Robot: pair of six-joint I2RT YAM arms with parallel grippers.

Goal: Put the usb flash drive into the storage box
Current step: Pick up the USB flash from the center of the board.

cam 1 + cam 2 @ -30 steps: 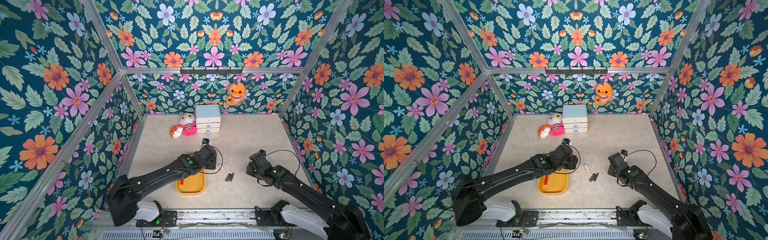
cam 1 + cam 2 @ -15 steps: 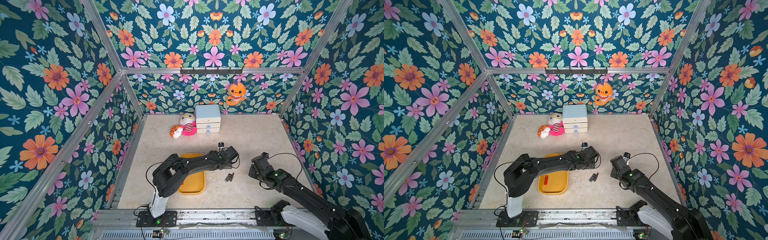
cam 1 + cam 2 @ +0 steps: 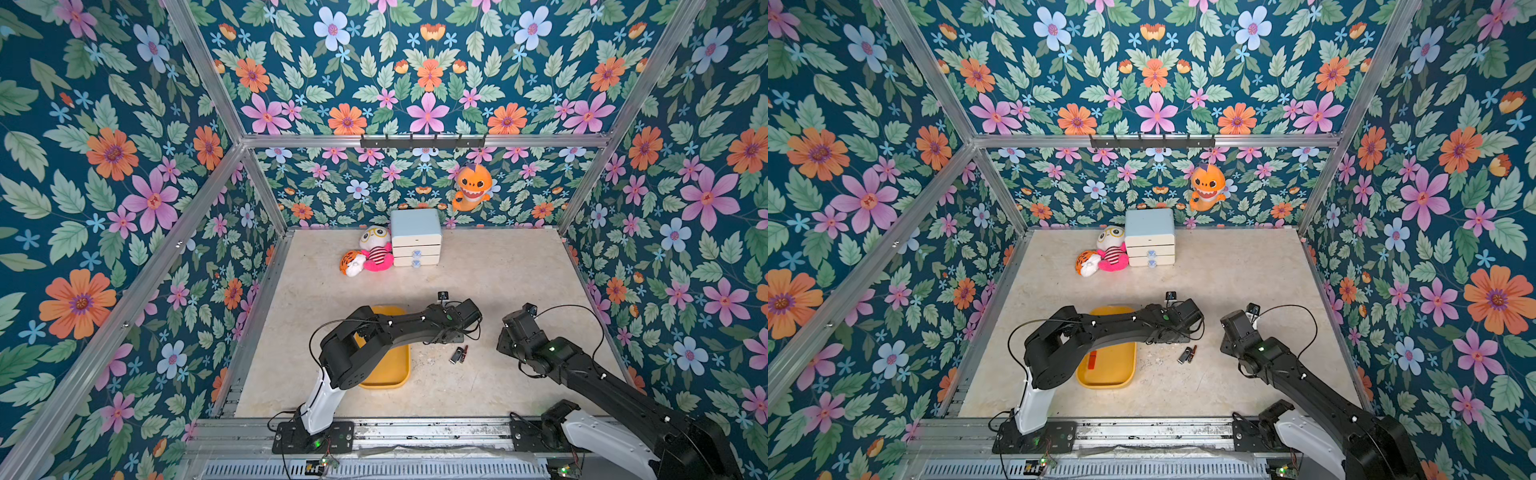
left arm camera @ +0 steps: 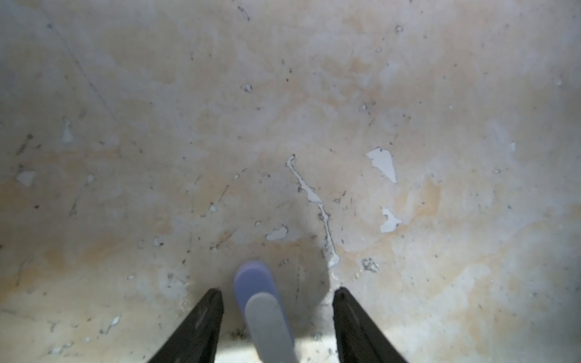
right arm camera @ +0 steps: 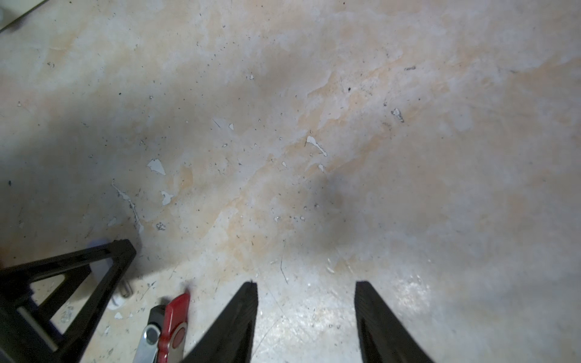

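A pale blue and grey usb flash drive (image 4: 257, 301) lies on the table between the fingers of my left gripper (image 4: 277, 290), which is open with a gap on each side of it. In both top views my left arm (image 3: 415, 324) reaches right, over the storage box, and hides this drive. The storage box (image 3: 395, 365) is a shallow yellow tray, and a small red-orange item (image 3: 1092, 360) lies in it. A red flash drive (image 5: 176, 323) and a black and silver one (image 5: 151, 336) lie side by side just right of the left gripper. My right gripper (image 5: 306, 283) is open over bare table beside them.
A white three-drawer cabinet (image 3: 415, 239) with plush toys (image 3: 374, 253) beside it stands at the back wall. An orange plush (image 3: 471, 187) hangs on that wall. Floral walls close in the table on three sides. My right arm (image 3: 552, 353) lies along the right front.
My left arm swung right from over the yellow tray to the pale blue flash drive, folding its elbow up, and its jaws narrowed a little. The right arm barely shifted.
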